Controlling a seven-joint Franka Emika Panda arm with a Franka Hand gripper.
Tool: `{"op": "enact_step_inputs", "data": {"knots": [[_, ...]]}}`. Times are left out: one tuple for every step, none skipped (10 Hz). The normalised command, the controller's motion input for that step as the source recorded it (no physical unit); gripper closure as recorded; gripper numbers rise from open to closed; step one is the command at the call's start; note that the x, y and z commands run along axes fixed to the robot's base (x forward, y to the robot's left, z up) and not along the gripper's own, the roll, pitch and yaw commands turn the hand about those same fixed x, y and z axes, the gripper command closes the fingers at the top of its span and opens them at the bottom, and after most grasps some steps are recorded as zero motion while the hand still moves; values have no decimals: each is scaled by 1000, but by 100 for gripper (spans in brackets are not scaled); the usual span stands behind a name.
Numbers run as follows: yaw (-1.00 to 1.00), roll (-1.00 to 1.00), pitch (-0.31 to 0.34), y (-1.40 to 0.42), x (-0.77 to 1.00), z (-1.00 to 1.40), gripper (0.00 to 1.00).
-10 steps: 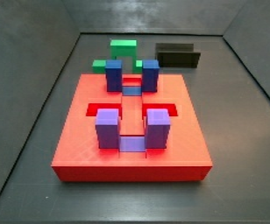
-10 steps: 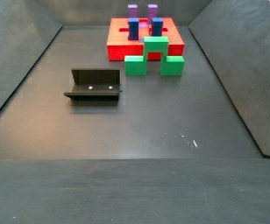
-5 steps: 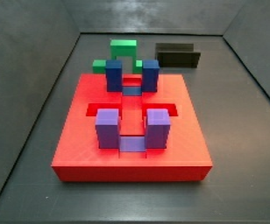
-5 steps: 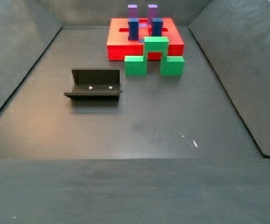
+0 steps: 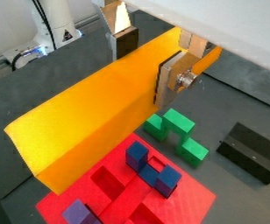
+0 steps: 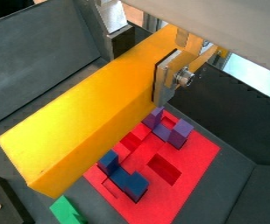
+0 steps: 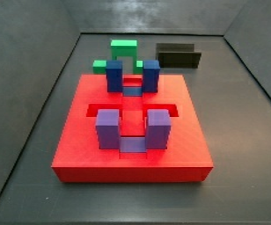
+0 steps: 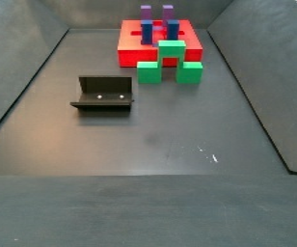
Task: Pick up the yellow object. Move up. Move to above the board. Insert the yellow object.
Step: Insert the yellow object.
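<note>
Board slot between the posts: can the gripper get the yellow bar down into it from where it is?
Probably yes. The gripper is shut on the yellow object, high above the board. In both wrist views nothing lies between bar and board. The green block and fixture sit off the board.

The dark floor carries the board, the green block just off its edge, and the fixture well apart. All lie beneath the hand, which is raised high above them, the board nearest under it.
</note>
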Motion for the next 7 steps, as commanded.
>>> {"op": "enact_step_inputs", "data": {"knots": [[0,-14,0,-71,0,-60,100],[0,11,-66,-157,83,-437,100],[86,131,-109,-200,120,-771,100],[160,204,-124,-243,34,-786,100],[197,219,-141,-254,34,-731,100],[234,231,-146,-229,11,-706,100],[154,116,-117,-137,114,-894,100]]}}
